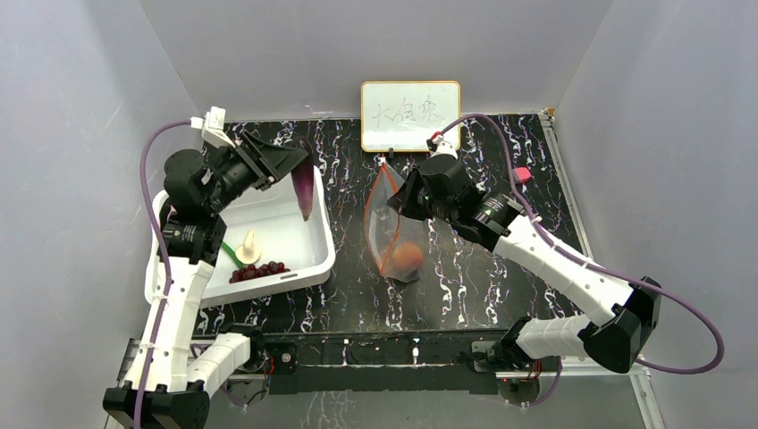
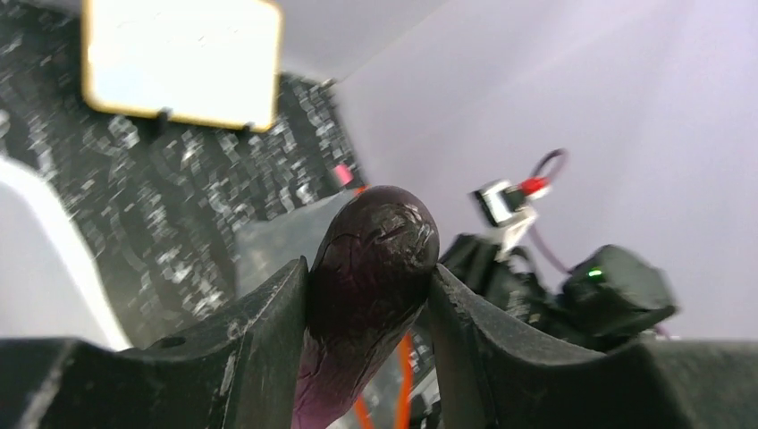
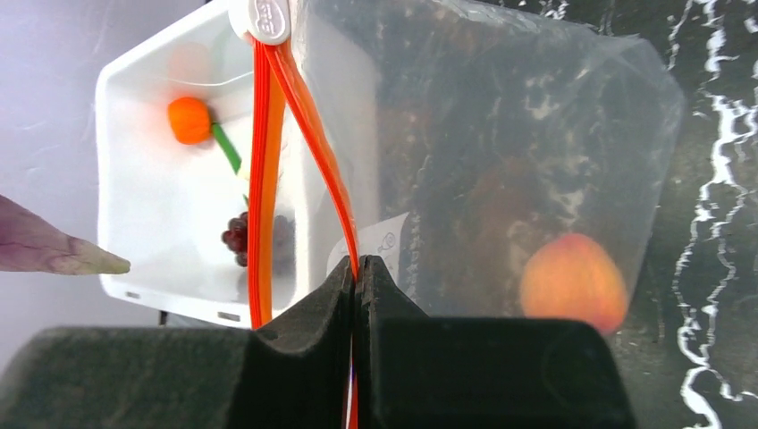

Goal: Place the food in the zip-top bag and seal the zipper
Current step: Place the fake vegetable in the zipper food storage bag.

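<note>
My left gripper (image 1: 288, 163) is shut on the purple eggplant (image 1: 304, 189) and holds it in the air above the white bin's far right corner; it fills the left wrist view (image 2: 371, 268) between the fingers. My right gripper (image 1: 400, 197) is shut on one side of the red-orange zipper (image 3: 308, 116) of the clear zip-top bag (image 1: 391, 228), holding its mouth open and upright. An orange fruit (image 1: 407, 257) lies inside the bag, also seen in the right wrist view (image 3: 572, 281). The grape bunch (image 1: 257, 271), a whitish piece (image 1: 248, 248) and a green bit lie in the bin.
The white bin (image 1: 308, 268) stands at the left of the black marbled table. A whiteboard (image 1: 410, 115) leans on the back wall. A small pink object (image 1: 521, 175) lies at the far right. In the right wrist view an orange fruit (image 3: 189, 121) sits in the bin.
</note>
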